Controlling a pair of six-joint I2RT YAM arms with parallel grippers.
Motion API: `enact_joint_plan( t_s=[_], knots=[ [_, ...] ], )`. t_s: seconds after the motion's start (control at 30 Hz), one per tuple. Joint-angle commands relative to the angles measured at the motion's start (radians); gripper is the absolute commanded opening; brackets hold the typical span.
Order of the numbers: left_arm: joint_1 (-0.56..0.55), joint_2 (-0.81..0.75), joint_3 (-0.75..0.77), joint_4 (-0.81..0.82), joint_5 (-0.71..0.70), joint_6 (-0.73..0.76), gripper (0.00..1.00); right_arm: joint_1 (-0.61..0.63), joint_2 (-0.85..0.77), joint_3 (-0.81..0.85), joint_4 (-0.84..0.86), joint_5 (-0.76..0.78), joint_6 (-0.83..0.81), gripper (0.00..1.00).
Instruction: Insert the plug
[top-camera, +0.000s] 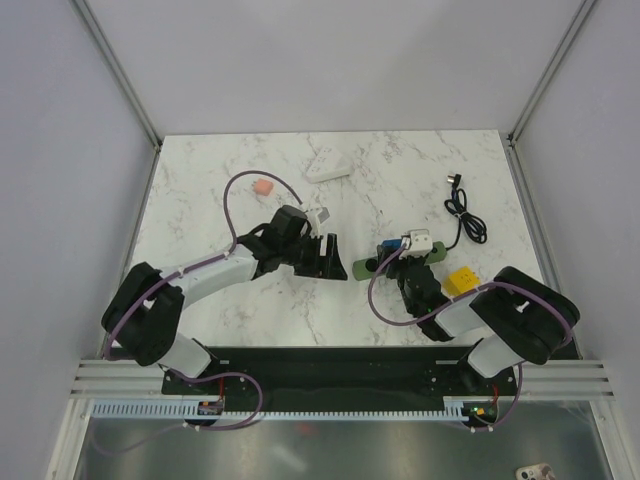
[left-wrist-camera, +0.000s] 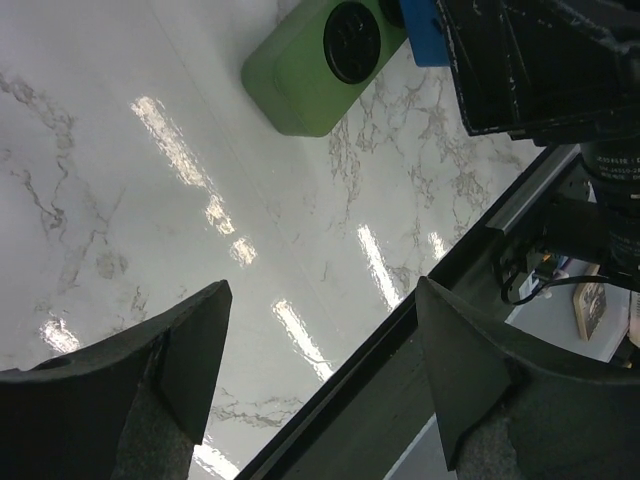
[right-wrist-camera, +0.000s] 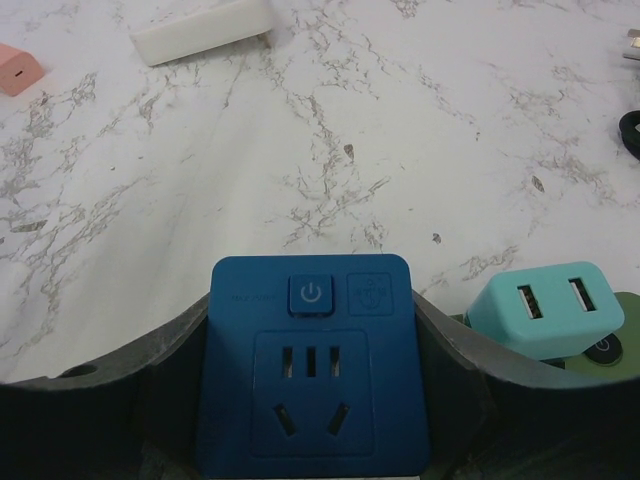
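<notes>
The bright-blue plug (right-wrist-camera: 318, 365) is a cube with a power button and socket holes on its face. My right gripper (right-wrist-camera: 318, 340) is shut on it, one finger on each side. In the top view the right gripper (top-camera: 403, 262) holds the plug (top-camera: 391, 246) over the green power strip (top-camera: 363, 267). The left wrist view shows the strip's rounded end (left-wrist-camera: 320, 65) with a black round socket, and the plug (left-wrist-camera: 425, 30) just beside it. My left gripper (top-camera: 325, 258) is open and empty, just left of the strip's end, its fingers (left-wrist-camera: 190, 340) wide apart above the table.
A teal USB block (right-wrist-camera: 545, 308) sits on the strip right of the plug. A yellow block (top-camera: 460, 280) lies at the right, a pink block (top-camera: 262, 187) and a white adapter (top-camera: 328, 168) at the back, a black cable (top-camera: 465, 215) at the back right.
</notes>
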Motion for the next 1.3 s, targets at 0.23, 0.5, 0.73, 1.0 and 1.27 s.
enact_joint_plan(
  t_s=[0.23, 0.5, 0.73, 1.0, 1.27],
  knots=[
    [-0.002, -0.181, -0.008, -0.010, -0.129, -0.031, 0.85, 0.130, 0.164, -0.060, -0.134, -0.105, 0.120, 0.00],
    [0.000, -0.338, -0.009, -0.108, -0.180, -0.015, 0.86, 0.158, 0.334, -0.011, -0.092, -0.114, 0.176, 0.00],
    [0.006, -0.449, 0.011, -0.186, -0.223, 0.018, 0.87, 0.196, 0.328, 0.016, -0.177, -0.076, 0.211, 0.00],
    [0.038, -0.498, 0.012, -0.245, -0.217, 0.060, 0.89, 0.202, 0.061, 0.143, -0.566, -0.033, 0.144, 0.04],
    [0.050, -0.576, -0.034, -0.269, -0.204, 0.071, 0.91, 0.202, 0.011, 0.332, -0.885, -0.060, 0.065, 0.49]
  ],
)
